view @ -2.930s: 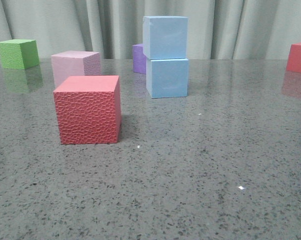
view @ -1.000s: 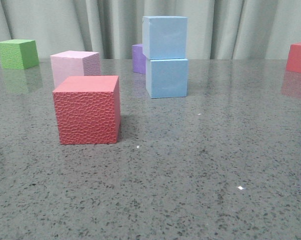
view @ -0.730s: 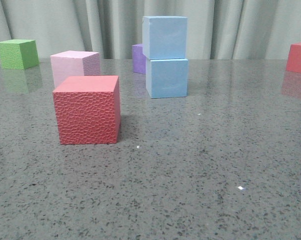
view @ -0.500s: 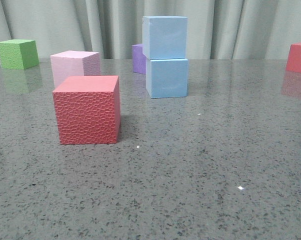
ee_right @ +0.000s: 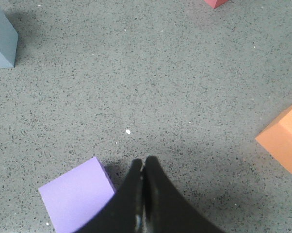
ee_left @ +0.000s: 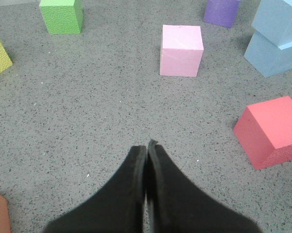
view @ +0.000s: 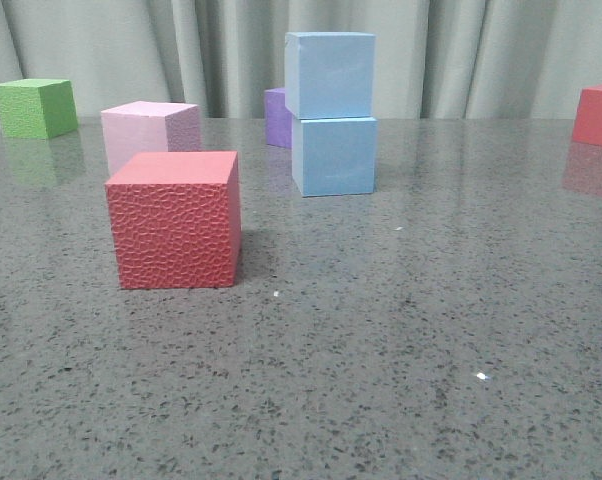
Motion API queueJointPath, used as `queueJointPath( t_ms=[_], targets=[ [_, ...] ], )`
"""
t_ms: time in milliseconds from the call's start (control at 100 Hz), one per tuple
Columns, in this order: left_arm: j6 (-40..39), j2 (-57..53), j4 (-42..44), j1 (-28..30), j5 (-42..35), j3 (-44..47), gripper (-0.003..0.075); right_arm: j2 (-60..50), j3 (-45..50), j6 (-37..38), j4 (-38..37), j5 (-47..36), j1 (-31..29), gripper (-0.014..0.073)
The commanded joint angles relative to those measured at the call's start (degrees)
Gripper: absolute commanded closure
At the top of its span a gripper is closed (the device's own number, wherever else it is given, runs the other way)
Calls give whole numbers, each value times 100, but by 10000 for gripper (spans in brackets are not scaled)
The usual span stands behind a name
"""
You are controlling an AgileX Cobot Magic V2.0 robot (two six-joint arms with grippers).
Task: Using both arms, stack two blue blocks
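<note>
Front view shows the grey speckled table (view: pixel 381 380) spanning the frame, with pale pleated curtains (view: pixel 461 50) behind it. Two blue blocks stand stacked at centre rear: the upper blue block (view: pixel 330 74) rests on the lower blue block (view: pixel 334 155), set slightly to the left of it; both are pale sky-blue, matte and smooth-faced. A textured red cube (view: pixel 175 219) sits nearer the camera on the left, a pink cube (view: pixel 149 133) just behind it, a green cube (view: pixel 35 107) at far left, and a purple cube (view: pixel 277 117) partly hidden behind the stack. Left gripper (ee_left: pixel 147 144) and right gripper (ee_right: pixel 142 161) each hang above bare table, fingers pressed together, holding nothing. The stack and the surrounding cubes are unchanged from the earlier frames.
</note>
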Motion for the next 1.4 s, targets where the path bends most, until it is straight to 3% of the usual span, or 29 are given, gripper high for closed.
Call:
queueJointPath(
  t_ms=[0,810,1010,1390],
  targets=[
    [-54,11,-40,25,-444,-140,739,-27,-129,-53,-105,-295,-2,715],
    [-54,11,5,25,-571,-140,739,-27,-129,-53,-105,-295,-2,715],
    [-54,-220,215,25,-1324,311,739,-27,-129,-53,-105,-295,-2,715],
    [-54,-1662,269,25,-3331,2461,739,-27,-129,-53,-105,-295,-2,715]
  ],
)
